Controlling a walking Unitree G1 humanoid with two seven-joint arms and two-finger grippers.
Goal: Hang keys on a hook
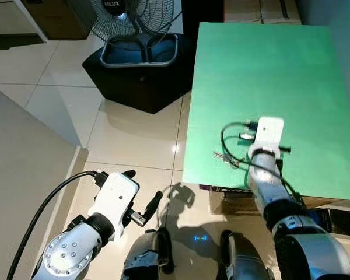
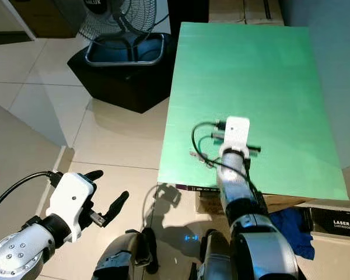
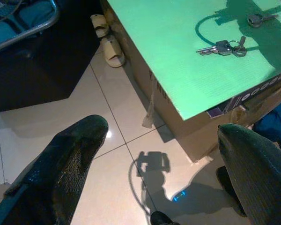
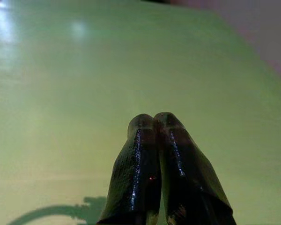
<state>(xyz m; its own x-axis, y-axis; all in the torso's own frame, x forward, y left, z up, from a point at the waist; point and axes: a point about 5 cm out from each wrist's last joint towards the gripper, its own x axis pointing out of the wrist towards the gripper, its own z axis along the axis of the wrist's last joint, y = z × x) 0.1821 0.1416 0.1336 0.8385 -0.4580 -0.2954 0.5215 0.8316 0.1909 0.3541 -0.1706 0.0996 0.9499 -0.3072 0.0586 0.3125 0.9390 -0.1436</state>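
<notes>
Both arms of the robot come up from the lower edge of the head views. Low on the left side, the left gripper (image 1: 141, 198) hangs over the pale tiled floor (image 1: 128, 137), and its two black fingers (image 3: 68, 161) stand wide apart with nothing between them. Between these fingers the wrist view looks at the floor and at the near corner of the green surface (image 3: 178, 61).

On the other side, the right gripper (image 4: 153, 123) reaches over the green surface, near its front edge. Its two fingers are pressed together, tip against tip, and they hold nothing. They point across bare green.

A bunch of keys (image 3: 222, 48) lies flat on the green surface near the front edge, just beside the right wrist on the robot's left. The keys are fanned out from a ring. A black cable (image 1: 227, 140) from the right wrist curves over the surface close to them, and the keys are apart from both grippers.

Under the green surface some cardboard boxes (image 1: 233, 195) are visible. Farther away, a black stand fan (image 1: 137, 20) rises from a black base (image 1: 143, 79) on the floor. A pair of pale slippers (image 3: 110, 40) lies by the boxes.
</notes>
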